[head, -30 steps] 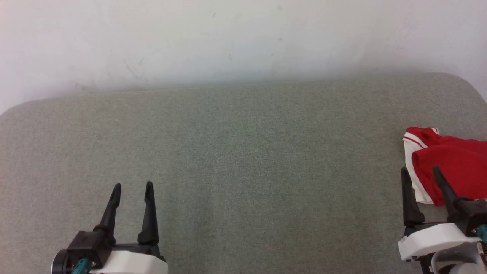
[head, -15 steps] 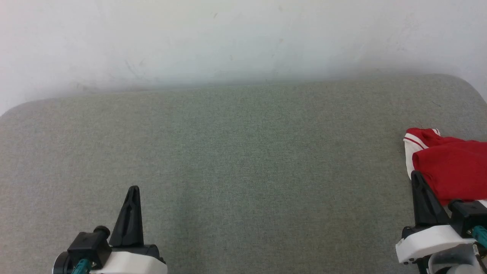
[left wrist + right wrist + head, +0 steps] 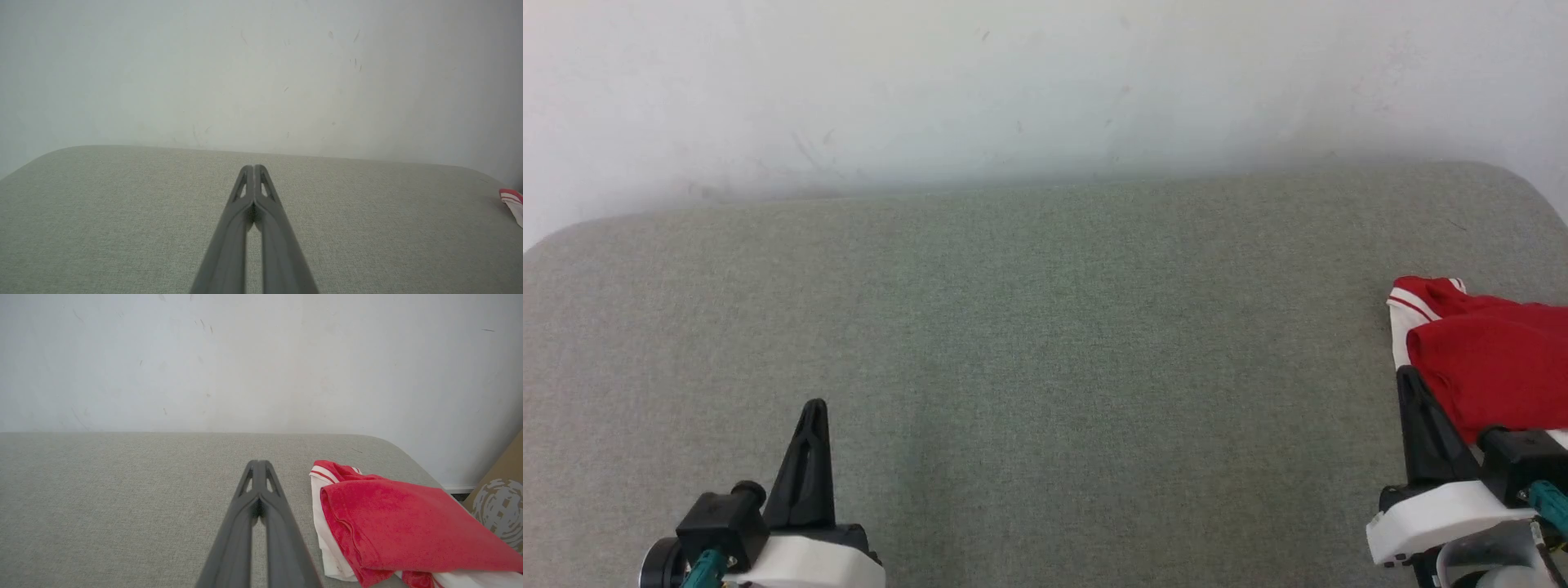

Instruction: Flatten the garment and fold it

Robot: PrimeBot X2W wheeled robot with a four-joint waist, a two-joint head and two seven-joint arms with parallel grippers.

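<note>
Garment (image 3: 1494, 367), one, red, left gripper (image 3: 814, 408), right gripper (image 3: 1406, 380), two, both closed

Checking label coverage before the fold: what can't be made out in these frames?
Garment: head view's right edge cuts it off; full extent unknown.
Its front: right wrist view, bunched folds hide it, bottom edge crops it.
Left wrist view: its sliver at the right edge, too small.
Cardboard: right wrist view, cut by the right edge; mark unreadable.
</note>
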